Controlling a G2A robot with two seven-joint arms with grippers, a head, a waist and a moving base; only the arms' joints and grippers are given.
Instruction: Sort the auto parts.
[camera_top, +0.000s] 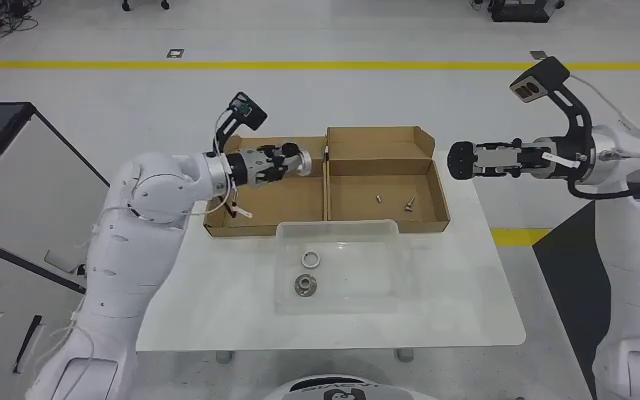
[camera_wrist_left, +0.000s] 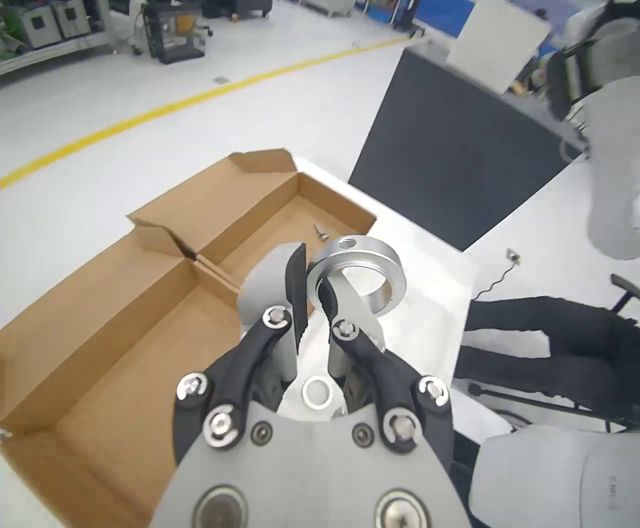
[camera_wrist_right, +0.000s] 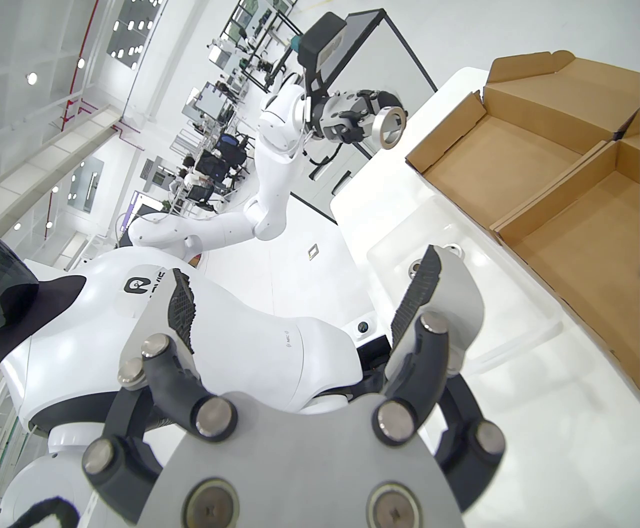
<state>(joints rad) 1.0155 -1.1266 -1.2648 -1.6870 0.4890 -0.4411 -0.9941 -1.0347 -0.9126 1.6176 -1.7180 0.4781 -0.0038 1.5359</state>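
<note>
Left fingers (camera_wrist_left: 299, 280) clamped on wall of metal shaft collar (camera_wrist_left: 387, 287), one pad inside bore, one outside. Collar held above left cardboard box (camera_top: 270, 212). Right fingers (camera_wrist_right: 425, 280) spread wide, empty, just off counter (camera_top: 470, 290) edge beside right cardboard box (camera_top: 350, 195); two bolts (camera_top: 380, 197) inside. Clear bin (camera_top: 340, 228) holds ring (camera_top: 311, 258) and flanged bushing (camera_top: 305, 286).

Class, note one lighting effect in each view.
Top view: the clear bin almost blends into the white table. Left wrist view: bright highlights on the metal ring in the left gripper. Right wrist view: ceiling lamps show as bright spots.
</note>
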